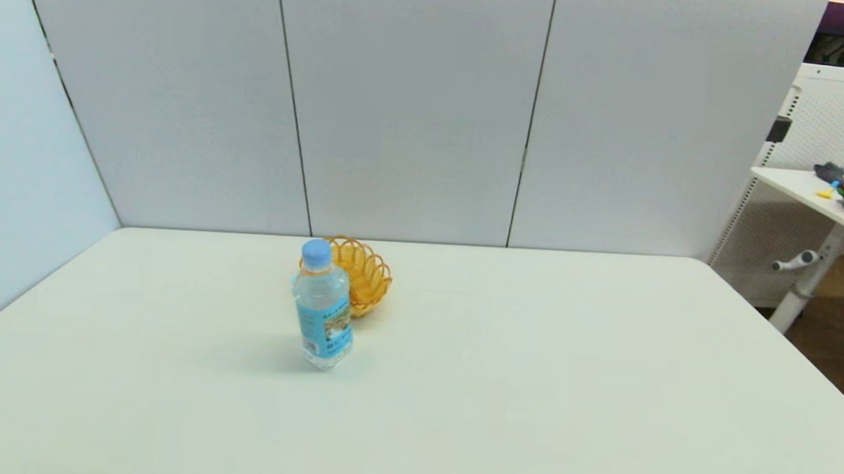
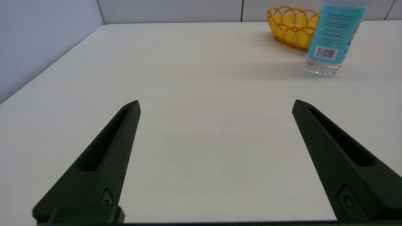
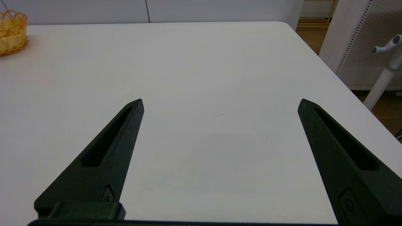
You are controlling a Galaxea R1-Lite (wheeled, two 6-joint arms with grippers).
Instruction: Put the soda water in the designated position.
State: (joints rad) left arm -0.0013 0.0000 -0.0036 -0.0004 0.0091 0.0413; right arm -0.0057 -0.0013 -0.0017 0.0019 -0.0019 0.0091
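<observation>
Bottle: soda water (image 1: 323, 310), clear plastic, upright | woven yellow basket (image 1: 363, 275) just behind | left tool (image 2: 216, 104), right tool (image 3: 220, 103) released, spread wide.

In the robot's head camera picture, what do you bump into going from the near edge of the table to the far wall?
Bare white table → soda water, standing upright → yellow basket behind it → grey wall panels.

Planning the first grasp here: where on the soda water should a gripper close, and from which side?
Probably the labelled mid-body of the soda water, approached level from the robot's near side. It stands upright, and the basket sits close behind it. The open left gripper views it nearer.
</observation>
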